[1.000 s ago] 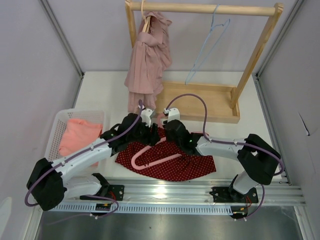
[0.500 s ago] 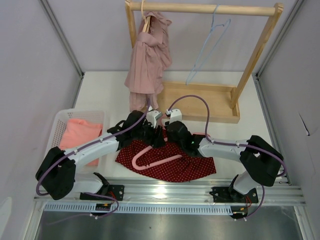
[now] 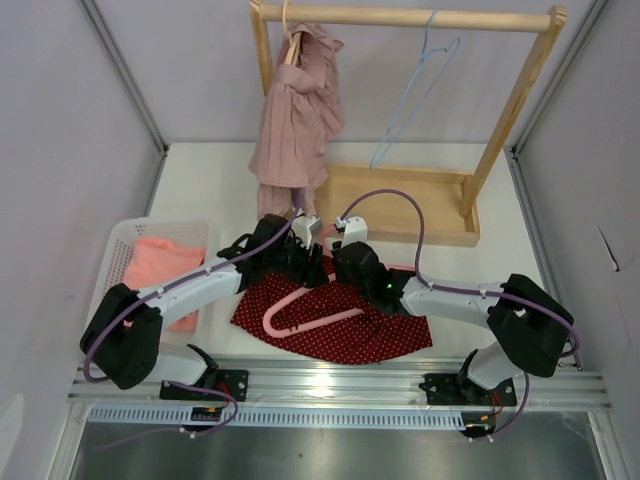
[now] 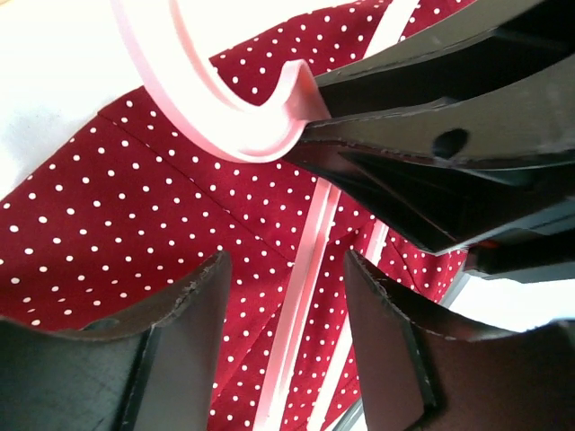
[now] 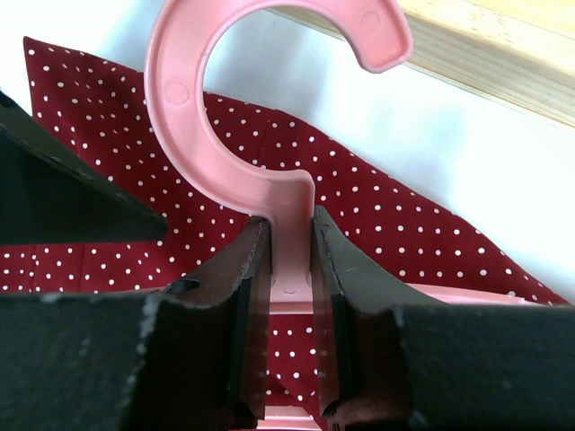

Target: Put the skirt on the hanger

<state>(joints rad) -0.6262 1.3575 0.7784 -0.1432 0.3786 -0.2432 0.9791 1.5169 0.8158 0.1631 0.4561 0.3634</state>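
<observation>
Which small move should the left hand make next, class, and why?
Probably lower the left hand and close it on the pink hanger's arm beneath, to take hold of the hanger. The right hand is shut on the hanger's neck, steadying it, while the left hand is open just above the red dotted cloth, gripping nothing.

Walls (image 3: 60,100): grey and plain, on 3 sides
Table (image 3: 210,185): white and flat
Rack (image 3: 400,18): light wood, at the back
Rail (image 3: 350,380): shiny metal, at the near edge
</observation>
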